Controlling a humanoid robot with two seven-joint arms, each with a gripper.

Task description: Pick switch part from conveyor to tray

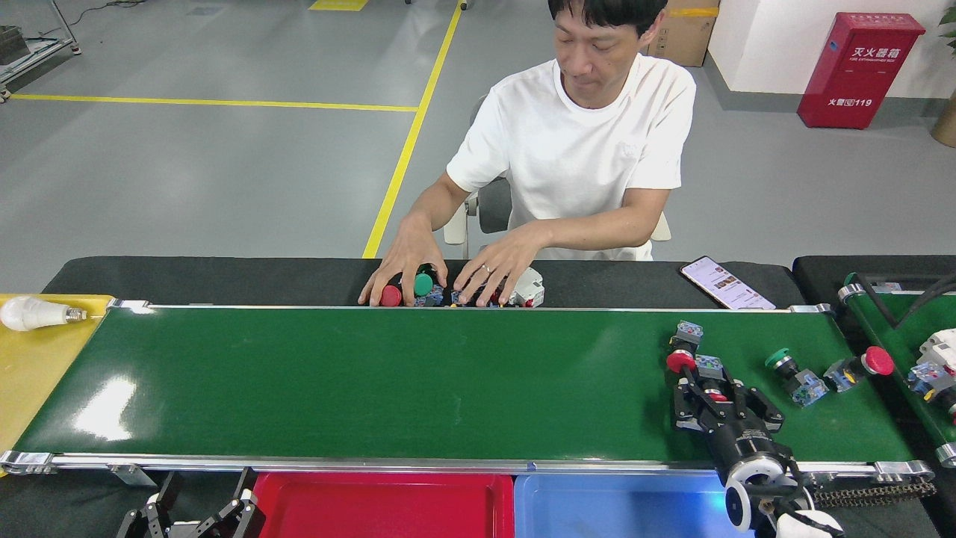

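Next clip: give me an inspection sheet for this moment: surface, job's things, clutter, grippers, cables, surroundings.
Surface: conveyor, glossy green with glare patches, bare across its left and middle.
Job's things: red-capped switch part at the right gripper's fingers; a second switch part between them; green-capped one and another red-capped one further right. Red tray and blue tray hold nothing.
Clutter: pile of spare parts under a person's hands; phone; light bulb.
Grippers: right gripper closed on the second part; left gripper open, low at the near edge.
Cables: black cable over the narrower belt, far right.
Surroundings: seated person, red cabinet, yellow floor lines.
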